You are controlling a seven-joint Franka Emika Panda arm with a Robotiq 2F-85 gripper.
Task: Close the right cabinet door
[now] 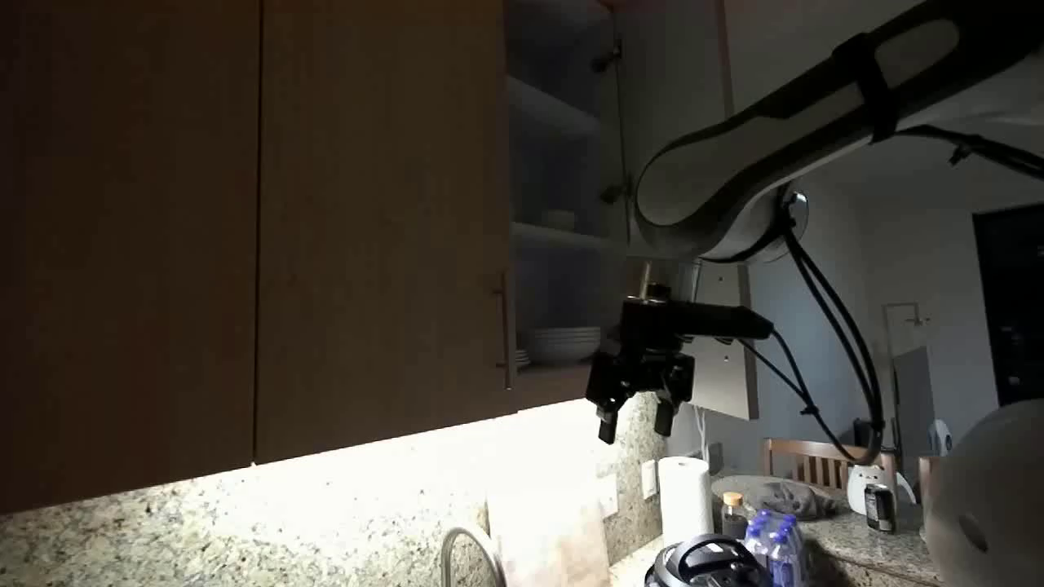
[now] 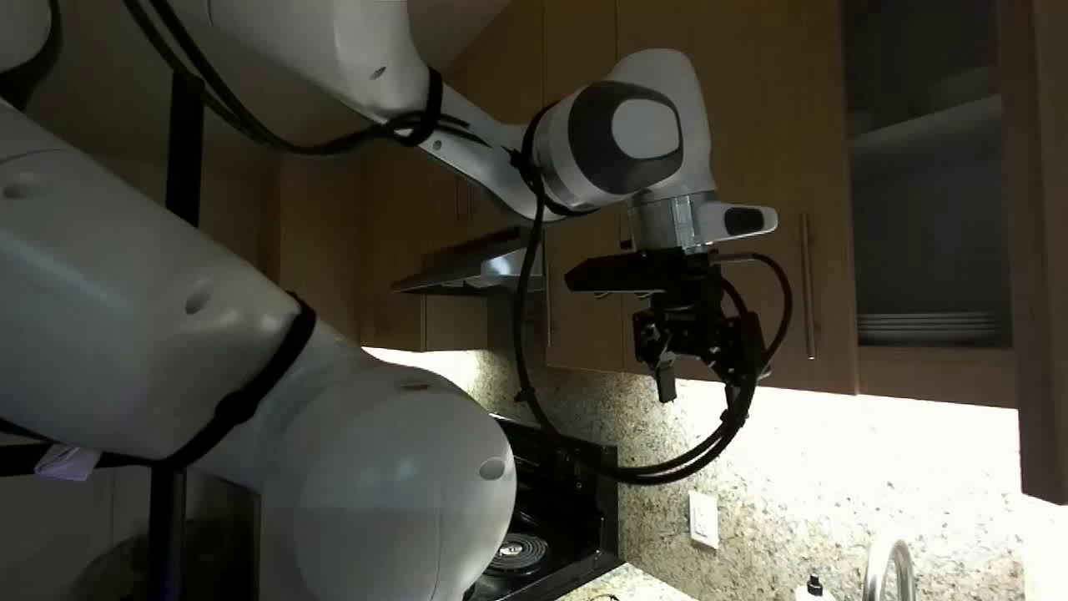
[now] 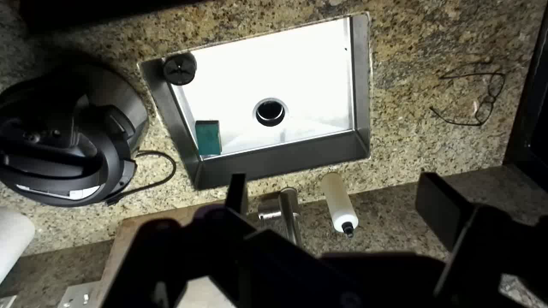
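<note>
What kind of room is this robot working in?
Almost certainly a kitchen: there's a metal sink set into a speckled counter, a coil burner, and a range hood.

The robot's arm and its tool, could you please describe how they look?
The arm is whitish and rounded, with a dark grey oval patch and black straps. Black cables loop beside it. The tool is black and angular, with two blocky fingers.

Both exterior views face arm (image 2: 617,133) and cabinets (image 1: 375,212) from opposing sides; the wrist view overlooks the sink (image 3: 282,159).
</note>
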